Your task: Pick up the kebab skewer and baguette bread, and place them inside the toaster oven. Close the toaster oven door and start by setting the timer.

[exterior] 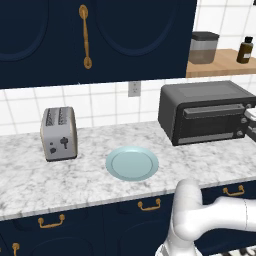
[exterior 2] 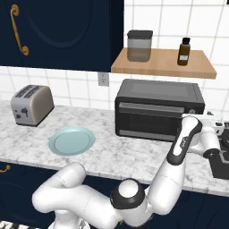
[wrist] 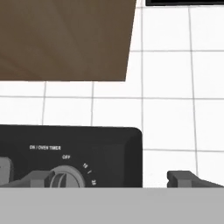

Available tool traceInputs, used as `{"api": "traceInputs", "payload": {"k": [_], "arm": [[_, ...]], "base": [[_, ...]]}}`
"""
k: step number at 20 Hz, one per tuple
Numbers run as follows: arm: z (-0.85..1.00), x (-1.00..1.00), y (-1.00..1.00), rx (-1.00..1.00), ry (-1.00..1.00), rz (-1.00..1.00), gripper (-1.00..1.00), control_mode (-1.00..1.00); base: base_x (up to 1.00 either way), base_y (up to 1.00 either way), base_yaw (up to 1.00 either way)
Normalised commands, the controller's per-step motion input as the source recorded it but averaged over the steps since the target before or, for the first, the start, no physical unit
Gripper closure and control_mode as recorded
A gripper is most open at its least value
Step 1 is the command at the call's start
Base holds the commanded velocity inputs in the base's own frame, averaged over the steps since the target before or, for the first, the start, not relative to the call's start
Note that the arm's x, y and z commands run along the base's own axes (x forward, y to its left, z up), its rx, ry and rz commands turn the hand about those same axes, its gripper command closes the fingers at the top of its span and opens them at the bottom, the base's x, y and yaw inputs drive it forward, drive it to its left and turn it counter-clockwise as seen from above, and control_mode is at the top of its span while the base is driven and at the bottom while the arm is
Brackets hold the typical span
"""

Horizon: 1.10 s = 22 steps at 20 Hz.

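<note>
The black toaster oven [exterior: 205, 100] [exterior 2: 156, 94] stands at the back right of the counter, and its door [exterior: 212, 122] [exterior 2: 150, 118] is closed. My gripper [exterior: 251, 120] [exterior 2: 218, 127] hovers at the oven's right end, in front of the controls. In the hand view the gripper [wrist: 109, 180] is open. Its left fingertip [wrist: 33, 179] sits beside the timer knob [wrist: 65, 178] on the oven's panel [wrist: 105, 148], and its right fingertip is off past the oven's edge. The knob's pointer stands near OFF. The kebab skewer and the baguette bread are hidden.
An empty pale blue plate [exterior: 132, 163] [exterior 2: 71, 140] lies mid-counter. A silver two-slot toaster [exterior: 59, 133] [exterior 2: 30, 105] stands to the left. Above the oven, a wooden shelf [exterior 2: 163, 67] carries a jar [exterior 2: 139, 44] and a brown bottle [exterior 2: 184, 51]. A dark stove edge [exterior 2: 222, 166] lies at far right.
</note>
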Motion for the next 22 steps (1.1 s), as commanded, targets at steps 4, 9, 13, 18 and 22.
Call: {"api": "traceInputs", "payload": {"k": [4, 9, 13, 18, 22], "arm": [[-0.08, 0.04, -0.09, 0.00, -0.03, 0.00, -1.00, -1.00], [-0.08, 0.00, 0.00, 0.00, -0.11, -0.03, -1.00, -1.00], [-0.07, 0.00, 0.00, 0.00, -0.11, -0.06, -1.00, -1.00], [-0.02, 0.07, 0.00, 0.00, -0.04, -0.06, -1.00, -1.00], [0.00, 0.02, -0.02, 0.00, 0.00, -0.02, -1.00, -1.00]], "base": [[0.00, 0.00, 0.00], [0.00, 0.00, 0.00], [0.00, 0.00, 0.00], [0.00, 0.00, 0.00], [0.00, 0.00, 0.00]]}}
